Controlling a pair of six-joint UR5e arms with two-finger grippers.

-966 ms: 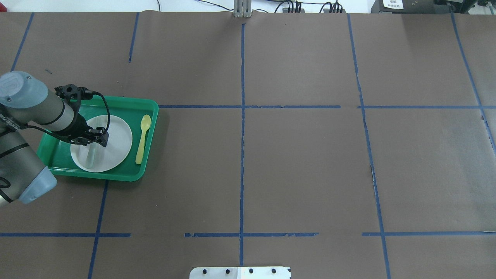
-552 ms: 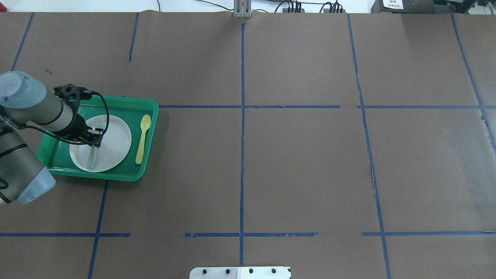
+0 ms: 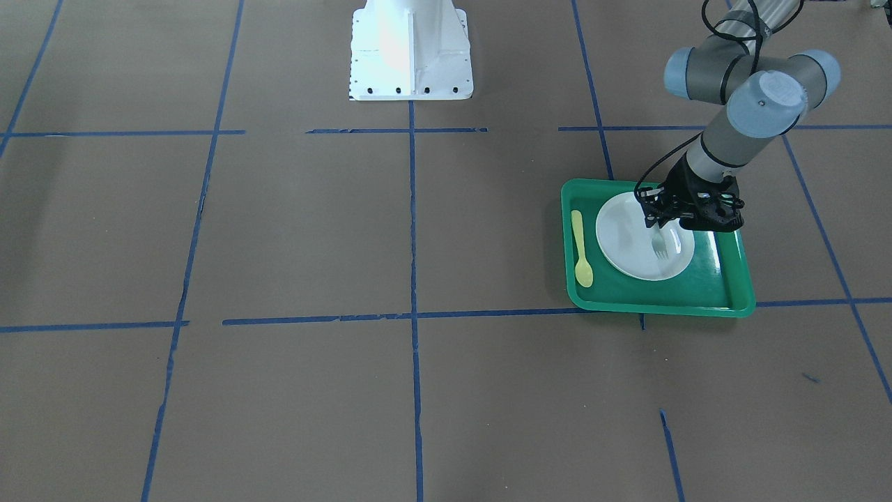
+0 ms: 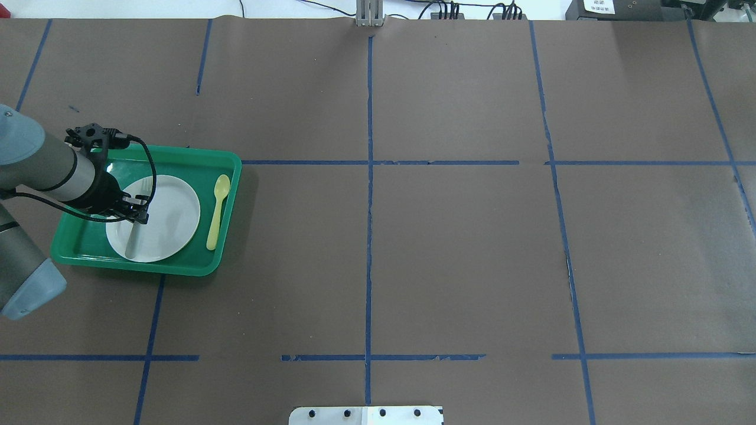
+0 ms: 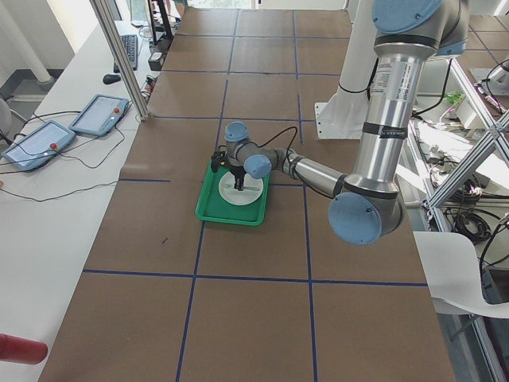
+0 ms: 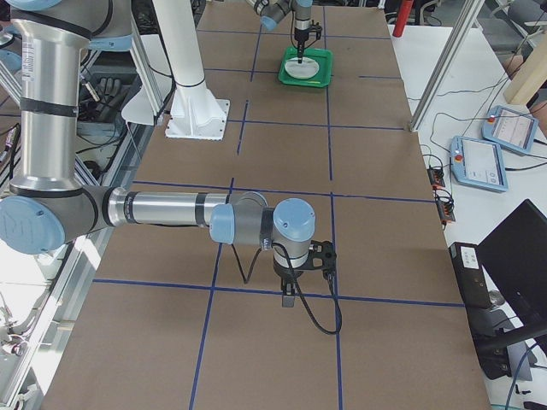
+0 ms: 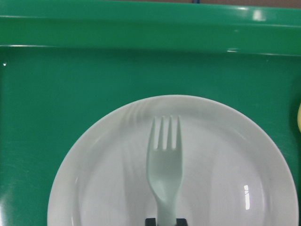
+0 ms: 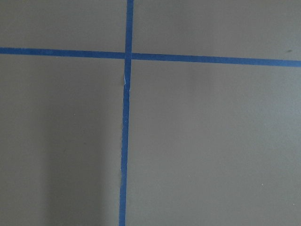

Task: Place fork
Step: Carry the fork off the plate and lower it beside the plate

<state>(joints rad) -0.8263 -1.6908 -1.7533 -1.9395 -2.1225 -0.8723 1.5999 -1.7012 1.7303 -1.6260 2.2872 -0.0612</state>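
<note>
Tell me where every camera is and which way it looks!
Front-facing: across the table, facing the base; left gripper over the white plate.
Overhead: behind the base, looking down; left arm enters left, by the green tray.
Exterior left: table's end; left arm near and large.
Exterior right: opposite end; right gripper near, tray far.
Left wrist: looks down on the fork; fingertips at its handle.
Right wrist: looks down on bare table; no body shows.
Shared: front-facing and overhead both show the yellow spoon.
</note>
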